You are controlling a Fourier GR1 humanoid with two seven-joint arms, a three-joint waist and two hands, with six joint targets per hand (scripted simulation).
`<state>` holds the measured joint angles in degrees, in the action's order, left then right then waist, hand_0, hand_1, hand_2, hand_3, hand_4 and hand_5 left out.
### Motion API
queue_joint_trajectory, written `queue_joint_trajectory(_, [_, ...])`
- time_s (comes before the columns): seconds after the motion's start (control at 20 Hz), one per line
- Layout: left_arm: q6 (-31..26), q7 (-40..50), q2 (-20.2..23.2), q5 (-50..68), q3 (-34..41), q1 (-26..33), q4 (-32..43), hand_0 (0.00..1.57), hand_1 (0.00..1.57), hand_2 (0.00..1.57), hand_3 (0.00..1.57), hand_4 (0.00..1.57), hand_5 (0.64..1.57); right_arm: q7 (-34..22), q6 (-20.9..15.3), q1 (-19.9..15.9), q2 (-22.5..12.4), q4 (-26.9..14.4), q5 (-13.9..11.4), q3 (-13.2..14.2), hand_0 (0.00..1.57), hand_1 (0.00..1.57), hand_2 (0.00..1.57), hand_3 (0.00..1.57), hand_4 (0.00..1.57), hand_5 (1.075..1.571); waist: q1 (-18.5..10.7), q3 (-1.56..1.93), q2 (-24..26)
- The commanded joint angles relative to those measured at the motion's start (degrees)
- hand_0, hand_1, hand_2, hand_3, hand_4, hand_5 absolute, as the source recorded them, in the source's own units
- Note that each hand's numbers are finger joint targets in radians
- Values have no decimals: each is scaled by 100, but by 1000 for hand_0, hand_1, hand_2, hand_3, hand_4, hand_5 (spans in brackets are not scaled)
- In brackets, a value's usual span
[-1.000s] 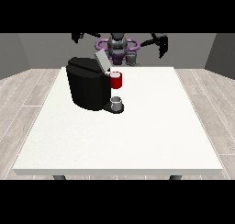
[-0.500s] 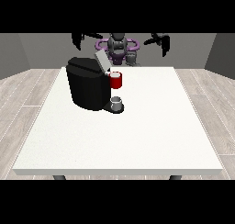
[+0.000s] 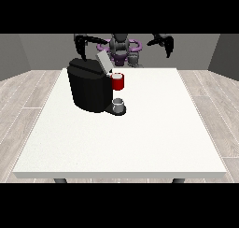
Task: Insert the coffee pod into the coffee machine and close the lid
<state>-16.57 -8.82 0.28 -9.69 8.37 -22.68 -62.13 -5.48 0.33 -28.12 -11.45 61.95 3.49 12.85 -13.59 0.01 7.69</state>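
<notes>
The black coffee machine (image 3: 88,89) stands on the left half of the white table (image 3: 154,129), with its grey lid (image 3: 102,61) tilted up and open. A red thing at the machine (image 3: 118,81) sits at its front, and below it a grey thing (image 3: 119,104) rests on the machine's base. A grey part of the robot's body shows at the table's far edge. The hand at the view's left (image 3: 81,48) hangs raised behind the machine. Above the far right of the table, the hand at the view's right (image 3: 167,47) is also raised. Neither hand touches anything.
The robot's torso (image 3: 120,47) stands behind the far edge. White table surface stretches in front of and to the right of the machine. Wooden floor surrounds the table.
Both raised arms have shifted only slightly. The machine, its lid and the grey thing have not moved.
</notes>
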Motion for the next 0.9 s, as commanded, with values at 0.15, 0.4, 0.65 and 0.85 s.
queue_joint_trajectory(0.15, [420, 109, -24, 64, -279, 468, -898, 0, 0, 0, 0, 354, 1571, 50, -153, -317, 377, -208, -226, -442, 0, 0, 0, 0, 0, 1571, 248, 0, -391])
queue_joint_trajectory(0.4, [279, 91, 97, 204, -201, 837, -1456, 0, 0, 0, 0, 356, 1571, 16, 152, -761, 145, -330, -88, -403, 0, 0, 0, 0, 0, 1571, 388, -1, -654])
queue_joint_trajectory(0.65, [254, 492, 341, 455, 29, 753, -1587, 0, 0, 0, 0, 381, 1571, -81, 60, -976, 314, -256, -215, -620, 0, 0, 0, 0, 73, 1571, 571, -1, -709])
queue_joint_trajectory(0.85, [276, 412, 404, 472, -19, 679, -1756, 0, 0, 0, 0, 309, 1571, 120, 160, -1333, 123, -578, -238, -511, 0, 0, 0, 0, 129, 1571, 462, -1, -1045])
